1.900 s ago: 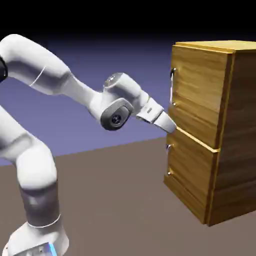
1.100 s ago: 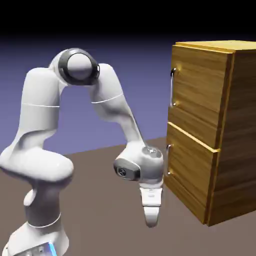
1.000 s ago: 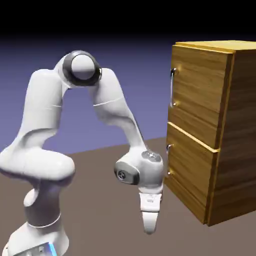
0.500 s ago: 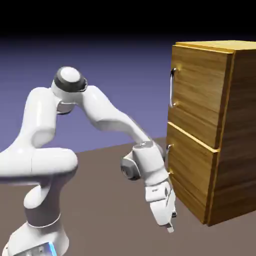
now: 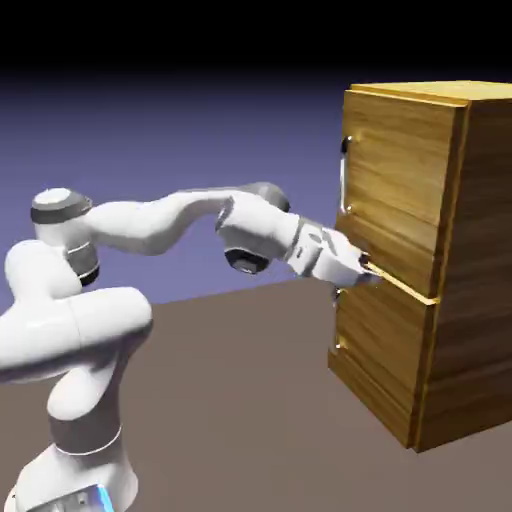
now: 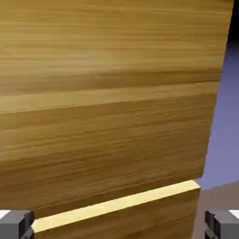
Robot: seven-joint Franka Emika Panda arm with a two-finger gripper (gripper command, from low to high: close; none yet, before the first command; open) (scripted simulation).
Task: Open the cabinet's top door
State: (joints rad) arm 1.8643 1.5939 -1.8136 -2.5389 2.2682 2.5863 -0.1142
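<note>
The cabinet point(image 5: 472, 250) stands at the right, and both of its doors look closed. Its top door point(image 5: 400, 185) carries a slim silver bar handle point(image 5: 343, 178) on its left edge. My gripper point(image 5: 367, 272) points at the cabinet front, at the pale seam between the two doors, well below that handle. In the hand view the top door's wood point(image 6: 107, 93) fills the frame, crossed low down by the pale seam strip point(image 6: 116, 204). My gripper point(image 6: 119, 228) is open: its fingertips point(image 6: 16, 225) sit far apart with nothing between them.
The shorter lower door point(image 5: 385, 345) has a small handle point(image 5: 336, 320) just under my hand. The brown table point(image 5: 240, 400) stretches left of the cabinet. Blue-violet backdrop point(image 6: 226, 116) shows past the cabinet's edge in the hand view.
My hand has risen from low near the table beside the lower door up to the seam between the doors. It has turned from pointing downward to facing the cabinet front.
</note>
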